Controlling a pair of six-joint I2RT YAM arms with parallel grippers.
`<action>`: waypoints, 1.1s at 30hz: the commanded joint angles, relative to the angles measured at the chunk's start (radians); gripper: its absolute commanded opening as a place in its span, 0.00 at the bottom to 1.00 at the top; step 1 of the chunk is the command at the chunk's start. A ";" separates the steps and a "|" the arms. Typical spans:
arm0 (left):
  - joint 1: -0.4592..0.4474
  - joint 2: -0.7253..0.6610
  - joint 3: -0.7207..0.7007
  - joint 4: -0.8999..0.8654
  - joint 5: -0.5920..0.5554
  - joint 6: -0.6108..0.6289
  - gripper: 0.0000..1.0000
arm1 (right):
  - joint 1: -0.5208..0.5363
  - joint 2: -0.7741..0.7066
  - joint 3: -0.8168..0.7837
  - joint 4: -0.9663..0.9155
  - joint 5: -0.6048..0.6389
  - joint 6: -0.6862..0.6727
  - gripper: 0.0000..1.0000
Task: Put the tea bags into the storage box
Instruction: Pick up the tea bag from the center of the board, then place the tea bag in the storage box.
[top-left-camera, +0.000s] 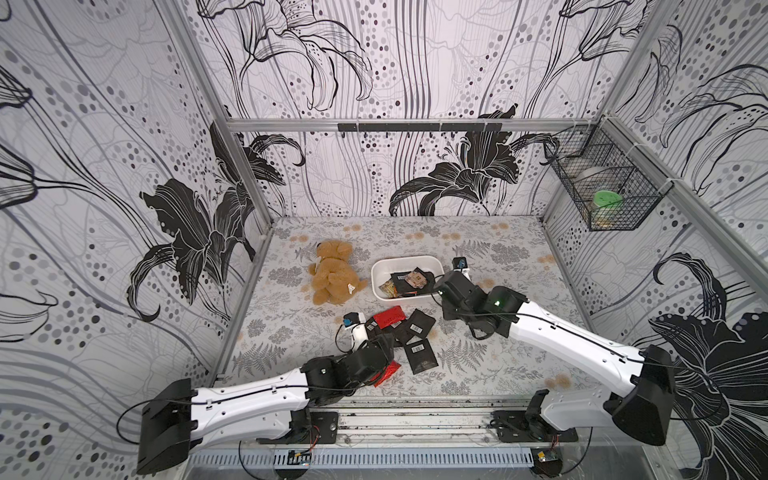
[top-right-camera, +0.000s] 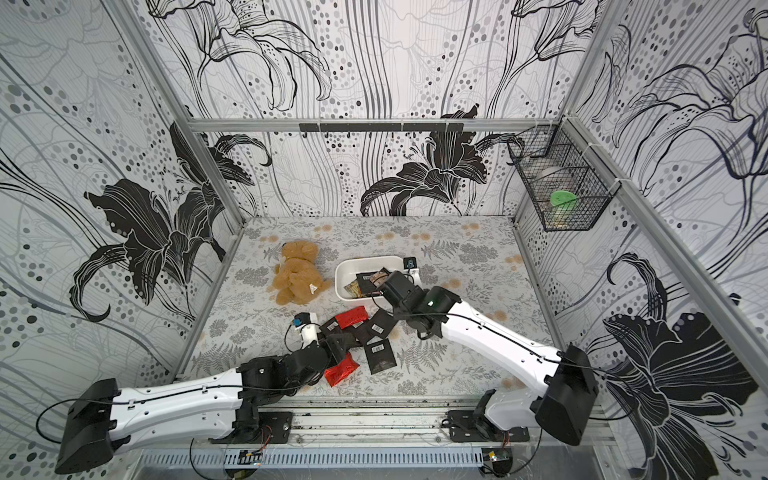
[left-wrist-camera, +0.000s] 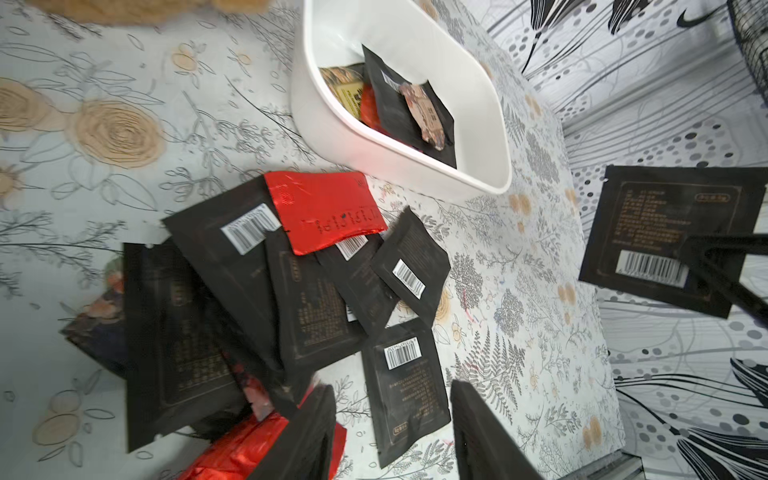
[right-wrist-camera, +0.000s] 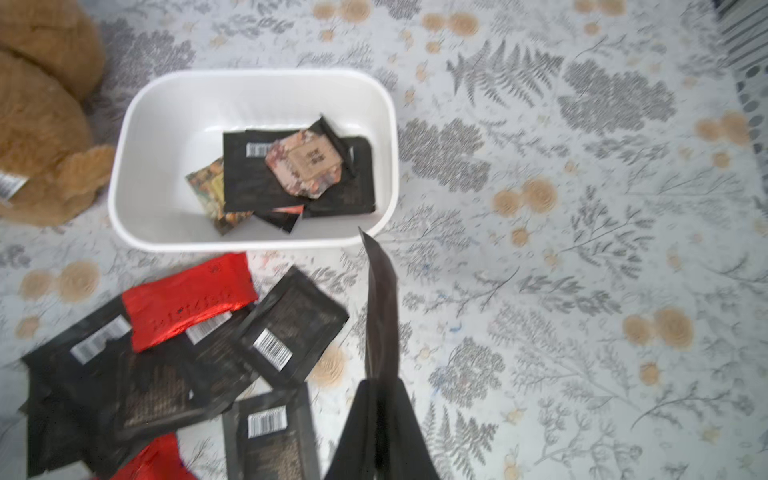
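While beside storage box (right-wrist-camera: 249, 244), right end effector (right-wrist-camera: 380, 384) on tea bag (right-wrist-camera: 380, 299)

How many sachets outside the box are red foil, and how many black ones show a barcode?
red foil sachets: 2
black sachets on the table, barcode showing: 4
black sachet in the right gripper, barcode showing: 1
total: 7; black ones without a visible barcode left out

white storage box (right-wrist-camera: 166, 145), black tea bags (left-wrist-camera: 307, 311)
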 joint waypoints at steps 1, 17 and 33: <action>0.009 -0.077 -0.062 -0.017 -0.055 -0.046 0.51 | -0.123 0.017 0.030 0.085 -0.116 -0.156 0.00; 0.011 -0.124 -0.099 -0.092 -0.017 -0.096 0.72 | -0.343 0.520 0.340 0.340 -0.737 -0.170 0.00; 0.012 -0.159 -0.089 -0.235 -0.055 -0.184 0.76 | -0.353 0.144 0.165 0.118 -0.514 -0.327 0.61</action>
